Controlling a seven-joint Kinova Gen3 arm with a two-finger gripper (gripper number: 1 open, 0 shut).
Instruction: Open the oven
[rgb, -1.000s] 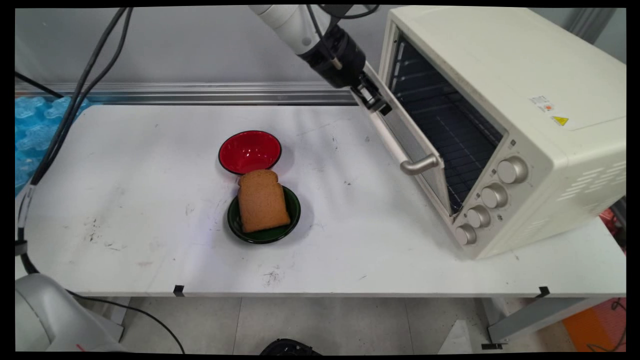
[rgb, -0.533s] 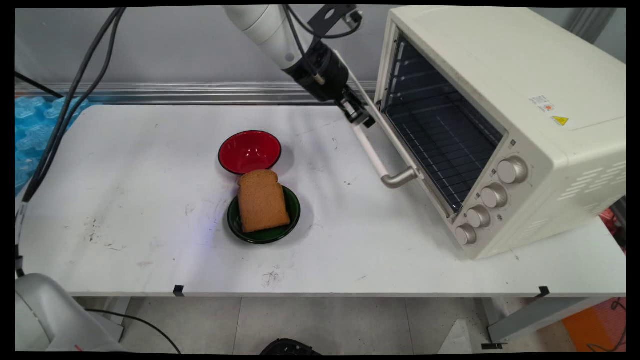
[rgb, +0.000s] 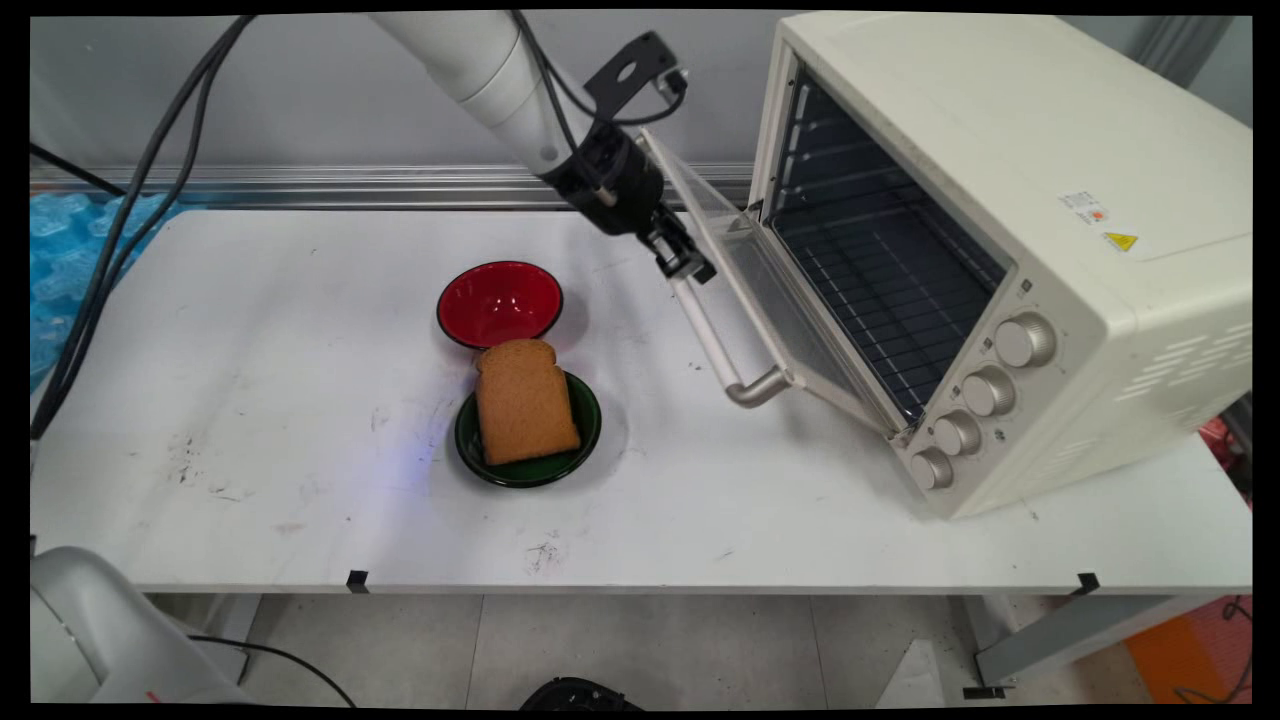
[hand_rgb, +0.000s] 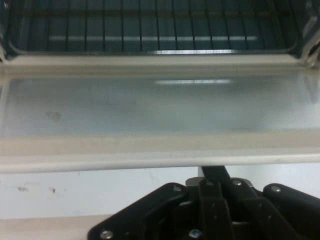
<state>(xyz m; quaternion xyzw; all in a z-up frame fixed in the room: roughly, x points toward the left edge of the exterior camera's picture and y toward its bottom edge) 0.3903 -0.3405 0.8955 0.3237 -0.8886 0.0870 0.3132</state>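
My black gripper (rgb: 685, 262) is shut around the middle of the cream oven's door handle (rgb: 718, 348). The glass door (rgb: 760, 290) hangs partly lowered, tilting out from the oven (rgb: 1000, 200) at the table's right. In the hand view the door glass (hand_rgb: 160, 105) fills the middle, with the oven's wire rack (hand_rgb: 150, 25) behind it. There the gripper (hand_rgb: 214, 174) rises from the bottom edge with its fingers drawn together under the door's rim. A slice of brown bread (rgb: 525, 400) lies on a dark green plate (rgb: 592, 425), well to the left of the handle.
A red bowl (rgb: 500, 300) stands just behind the green plate. Four knobs (rgb: 975, 400) run down the oven's front right. Black cables (rgb: 130, 230) hang at the left. Blue wrap (rgb: 70, 250) lies past the table's left edge.
The gripper has moved left and down toward the table, drawing the handle with it. The oven door has swung from partly open to about half lowered.
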